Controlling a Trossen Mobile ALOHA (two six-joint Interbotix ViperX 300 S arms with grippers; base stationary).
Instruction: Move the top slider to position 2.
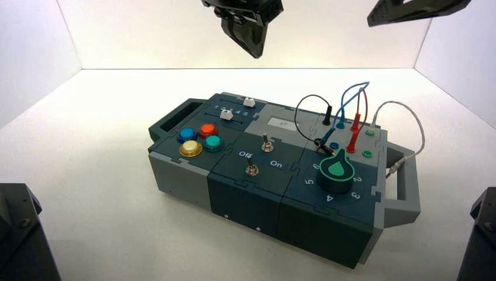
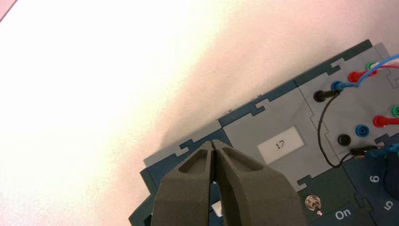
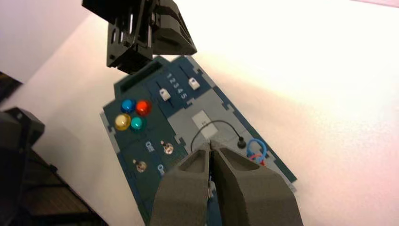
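Note:
The top slider [image 1: 249,102] is a small white knob on the dark blue far-left panel of the box [image 1: 245,199]. A second white knob [image 1: 227,115] sits just nearer, and a row of tiny white digits [image 1: 232,110] runs between their tracks. The right wrist view shows both knobs, the top slider [image 3: 193,84] and the other [image 3: 164,93], with the digit 2 [image 3: 172,80] in the row. My left gripper [image 1: 255,54] hangs shut, high above the box's far edge, touching nothing. Its shut fingertips [image 2: 214,143] hover over that corner. My right gripper [image 3: 211,147] is shut and empty, high at the far right [image 1: 371,21].
Four coloured push buttons [image 1: 199,139] sit nearer the box's left end. Two silver toggle switches [image 1: 267,143] stand mid-box by Off/On lettering. A green dial [image 1: 337,170] and plugged wires [image 1: 351,111] fill the right part. Handles jut from both ends, and dark arm bases stand at the lower corners.

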